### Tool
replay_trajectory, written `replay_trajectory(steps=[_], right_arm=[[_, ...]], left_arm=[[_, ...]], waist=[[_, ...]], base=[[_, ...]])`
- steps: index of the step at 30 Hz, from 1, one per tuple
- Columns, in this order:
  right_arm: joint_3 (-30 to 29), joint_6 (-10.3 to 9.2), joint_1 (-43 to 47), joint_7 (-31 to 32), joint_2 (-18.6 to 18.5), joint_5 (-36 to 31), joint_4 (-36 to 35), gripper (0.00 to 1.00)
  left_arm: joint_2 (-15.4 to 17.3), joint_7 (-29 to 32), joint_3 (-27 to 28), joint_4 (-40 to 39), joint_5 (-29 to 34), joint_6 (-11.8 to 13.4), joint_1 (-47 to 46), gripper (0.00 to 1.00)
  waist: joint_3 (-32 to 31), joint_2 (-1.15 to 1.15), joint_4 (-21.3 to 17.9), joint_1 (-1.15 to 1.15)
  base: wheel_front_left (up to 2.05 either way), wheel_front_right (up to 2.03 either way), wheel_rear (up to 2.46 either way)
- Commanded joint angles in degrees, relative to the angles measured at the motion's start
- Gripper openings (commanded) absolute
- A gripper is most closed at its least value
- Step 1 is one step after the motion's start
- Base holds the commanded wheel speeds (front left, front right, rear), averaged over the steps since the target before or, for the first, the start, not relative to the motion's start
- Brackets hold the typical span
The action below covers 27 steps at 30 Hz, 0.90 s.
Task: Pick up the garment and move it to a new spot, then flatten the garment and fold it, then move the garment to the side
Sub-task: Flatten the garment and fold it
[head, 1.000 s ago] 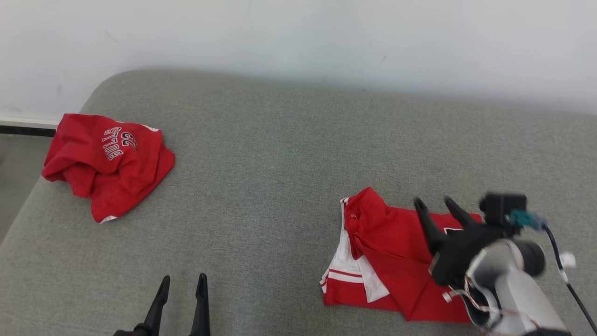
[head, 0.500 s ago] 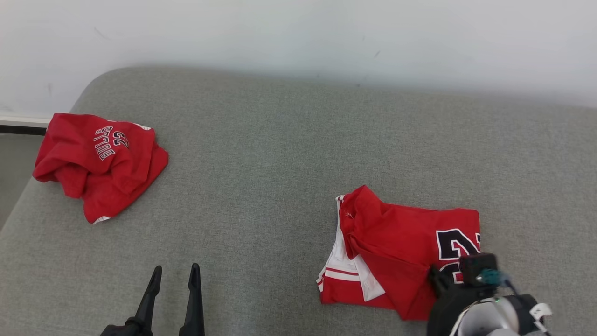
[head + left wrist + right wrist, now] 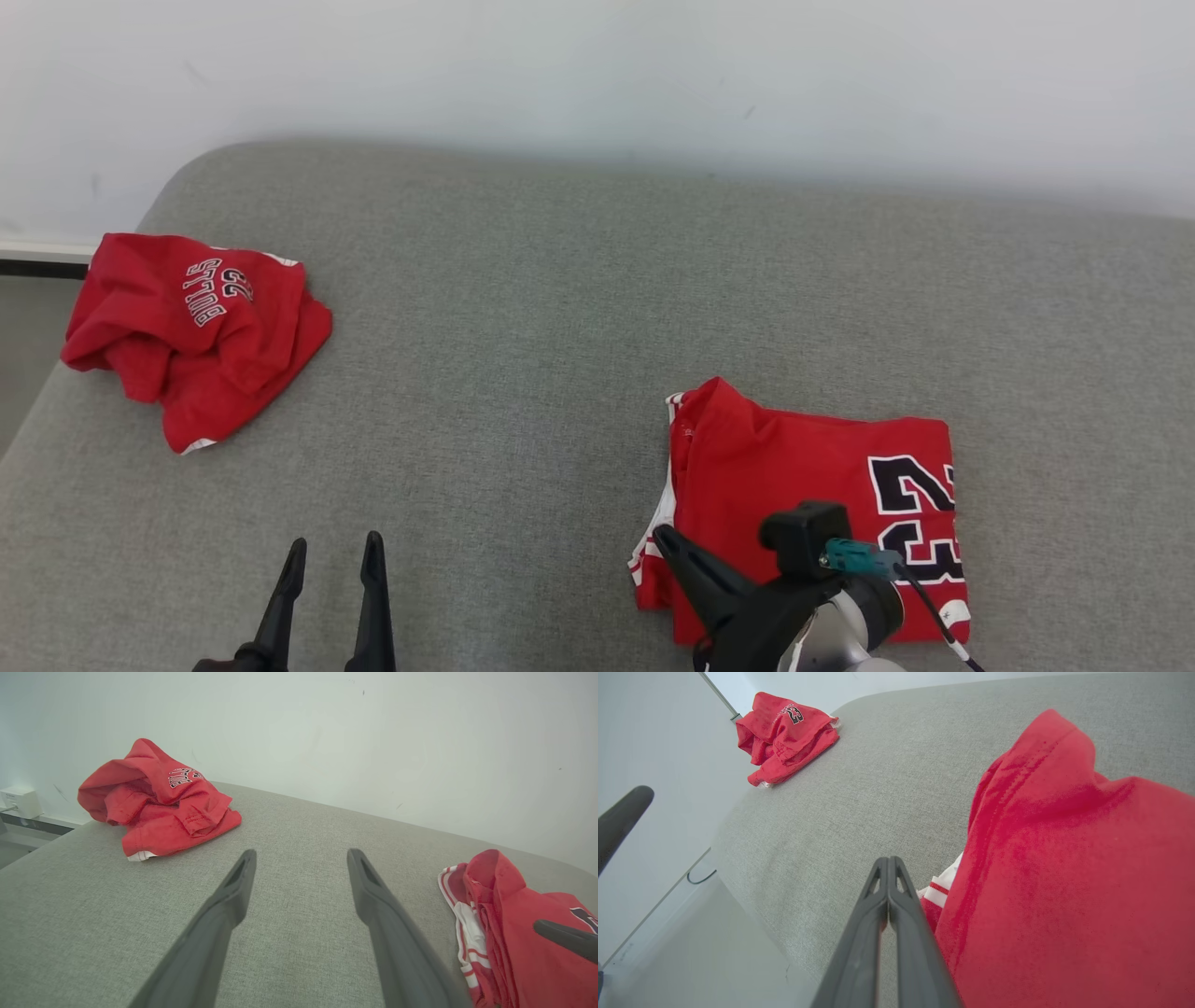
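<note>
The garment (image 3: 812,457), a red jersey with a black "23" and white trim, lies folded in a flat rectangle at the right front of the grey cushion (image 3: 560,327). My right gripper (image 3: 663,536) is shut with nothing between its fingers, its tip just above the jersey's front left corner. In the right wrist view the closed fingertips (image 3: 888,859) point past the jersey's (image 3: 1064,882) left edge. My left gripper (image 3: 336,543) stands open and empty at the lower left, well apart from the jersey (image 3: 523,914). Its spread fingers (image 3: 301,854) hover over bare cushion.
A second red garment (image 3: 196,336) lies crumpled at the cushion's far left corner (image 3: 159,798). A pale wall runs along the back. The cushion's left edge drops to the floor (image 3: 19,355). Bare grey fabric spans the middle between the two garments.
My right gripper has shut and swung from over the jersey's right part toward me and left to its front left corner. The jersey now lies flatter, its number showing. The head camera shifted slightly.
</note>
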Motion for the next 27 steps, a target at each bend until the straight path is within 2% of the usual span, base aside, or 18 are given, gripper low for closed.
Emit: replay_trajectory(steps=[1,3,4,5,6,17,23,27], right_arm=[[0.4,-0.12,-0.2,-0.5,-0.1,1.2,-1.0,0.00],[-0.8,-0.12,0.4,-1.7,-0.1,2.1,-2.6,0.00],[-1.6,-0.12,0.9,-2.4,-0.1,2.0,-3.5,0.04],[-2.6,-0.12,1.4,-3.4,-0.1,1.6,-4.4,0.47],[-4.2,-0.12,2.0,-4.4,-0.1,1.2,-5.2,1.00],[-20.3,-0.12,10.5,-16.9,0.0,-8.8,-12.8,1.00],[-25.2,-0.12,13.8,-20.9,-0.6,-12.1,-10.5,1.00],[-25.7,-0.12,15.4,-21.9,-2.0,-12.2,-7.0,1.00]], left_arm=[[0.0,-0.2,0.3,-0.4,-0.2,0.2,0.5,1.00],[0.0,-0.2,0.6,-0.5,-0.1,0.3,0.8,1.00],[0.0,-0.2,0.9,-0.6,-0.1,0.3,0.9,1.00],[0.0,-0.2,1.1,-0.8,-0.1,0.4,1.0,1.00],[0.0,-0.2,1.3,-0.9,-0.1,0.4,1.1,1.00],[0.0,-0.2,4.1,-1.9,-0.9,0.2,2.6,1.00],[0.0,-0.2,5.5,-1.5,-0.4,0.0,3.0,1.00],[0.0,-0.2,6.2,0.3,0.6,-0.5,3.8,1.00]], waist=[[-0.3,0.00,-0.5,0.00],[-0.6,0.00,-0.9,0.00],[-0.8,0.00,-1.2,0.00],[-1.1,0.00,-1.4,0.00],[-1.3,0.00,-1.7,0.00],[-4.7,0.00,-5.0,0.00],[-6.0,0.00,-6.8,0.00],[-7.0,0.00,-7.4,0.00]], base=[[0.00,0.00,0.00],[0.00,0.00,0.00],[0.00,0.00,0.00],[0.00,0.00,0.00],[0.00,0.00,0.00],[0.00,0.00,0.00],[0.00,0.00,0.00],[0.00,0.00,0.00]])
